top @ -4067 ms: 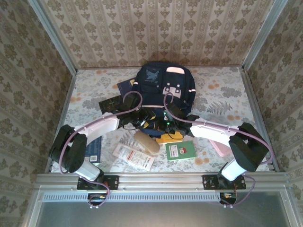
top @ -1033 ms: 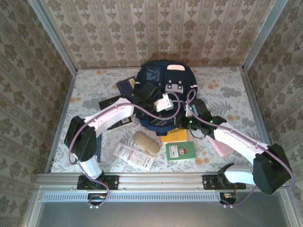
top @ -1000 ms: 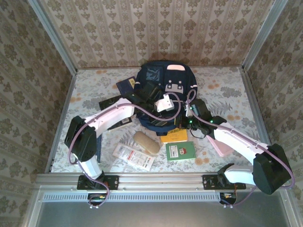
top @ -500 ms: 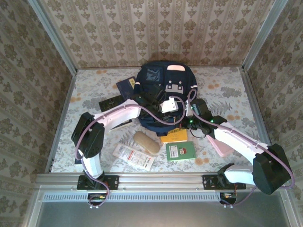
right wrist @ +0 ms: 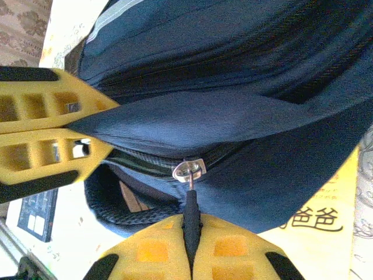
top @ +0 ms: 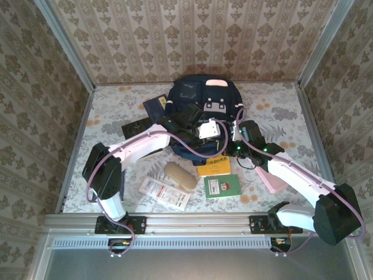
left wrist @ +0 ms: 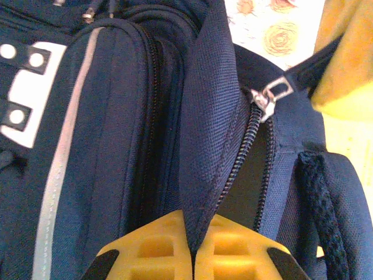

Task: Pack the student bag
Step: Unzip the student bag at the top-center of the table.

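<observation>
Left gripper (left wrist: pixel 193 224): wide a second ago, now pinched tight on flap (left wrist: pixel 213 134) edge beside the zip. Right gripper (right wrist: pixel 191 224): clamped on zip pull (right wrist: pixel 189 169) cord, same as before. Bag (top: pixel 201 116) at 12 o'clock of table (top: pixel 280 111), zip part open. Probably set to spread the mouth; nothing packed yet by the look.

At bag's 6 o'clock: yellow booklet (top: pixel 214 167), green book (top: pixel 221 186), tan pouch (top: pixel 179 175), white packet (top: pixel 164 192). Pink case (top: pixel 271 181) at 4, dark book (top: pixel 154 106) at 9. Both arms over bag's near edge, both busy: no free gripper for loading.
</observation>
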Robot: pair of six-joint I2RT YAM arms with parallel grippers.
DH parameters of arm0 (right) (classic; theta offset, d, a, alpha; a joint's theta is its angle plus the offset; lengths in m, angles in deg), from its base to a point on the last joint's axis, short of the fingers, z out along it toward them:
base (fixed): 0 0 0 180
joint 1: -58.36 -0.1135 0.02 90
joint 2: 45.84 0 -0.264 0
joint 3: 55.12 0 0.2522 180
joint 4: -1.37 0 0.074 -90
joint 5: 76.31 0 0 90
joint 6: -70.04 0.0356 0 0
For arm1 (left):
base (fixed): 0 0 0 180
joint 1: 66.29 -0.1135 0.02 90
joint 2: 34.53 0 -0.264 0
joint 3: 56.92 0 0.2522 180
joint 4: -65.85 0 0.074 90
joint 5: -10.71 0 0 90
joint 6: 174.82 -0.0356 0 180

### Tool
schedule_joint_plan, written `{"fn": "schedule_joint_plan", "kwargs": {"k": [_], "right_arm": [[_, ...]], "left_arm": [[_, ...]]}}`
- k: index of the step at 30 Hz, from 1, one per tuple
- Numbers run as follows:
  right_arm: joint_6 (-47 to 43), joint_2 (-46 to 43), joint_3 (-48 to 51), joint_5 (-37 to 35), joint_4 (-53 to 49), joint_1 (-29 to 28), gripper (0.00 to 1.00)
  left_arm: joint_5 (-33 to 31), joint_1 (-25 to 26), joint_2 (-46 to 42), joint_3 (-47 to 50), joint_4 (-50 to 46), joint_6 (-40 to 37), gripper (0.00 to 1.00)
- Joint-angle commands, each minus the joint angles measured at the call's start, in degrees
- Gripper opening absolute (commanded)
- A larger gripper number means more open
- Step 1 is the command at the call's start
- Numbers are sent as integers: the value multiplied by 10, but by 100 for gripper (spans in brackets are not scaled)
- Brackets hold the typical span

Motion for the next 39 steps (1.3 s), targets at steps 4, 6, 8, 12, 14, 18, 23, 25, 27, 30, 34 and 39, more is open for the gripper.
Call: {"fn": "schedule_joint_plan", "kwargs": {"k": [4,6,8,12,14,18,23,25,27,30,34,39], "right_arm": [[-8,-13,-13,-58,-24,23,0],[-5,-11,-18,-62,-24,32,0],[-2,-7,-23,-71,-24,40,0],[7,11,-36,-78,-19,61,0],[10,25,-43,-83,-16,70,0],[19,56,-57,-84,-8,95,0],[32,92,-75,-70,4,130,0],[35,109,-87,-66,9,142,0],[38,136,-101,-64,12,153,0],[49,176,-130,-57,12,175,0],[68,233,-176,-37,11,202,0],[75,288,-243,-30,0,221,5]], "left_arm": [[-64,7,-60,9,19,-30,0],[-75,10,-68,11,21,-36,0],[-84,13,-74,14,24,-41,0],[-91,13,-88,17,29,-45,0],[-92,13,-94,18,31,-46,0],[-98,13,-101,15,33,-46,0],[-106,13,-106,8,29,-46,0],[-104,13,-111,6,29,-45,0],[-103,13,-113,4,31,-45,0],[-102,11,-116,1,31,-42,0],[-97,9,-114,-10,29,-39,0],[-95,6,-106,-28,28,-40,0]]}}
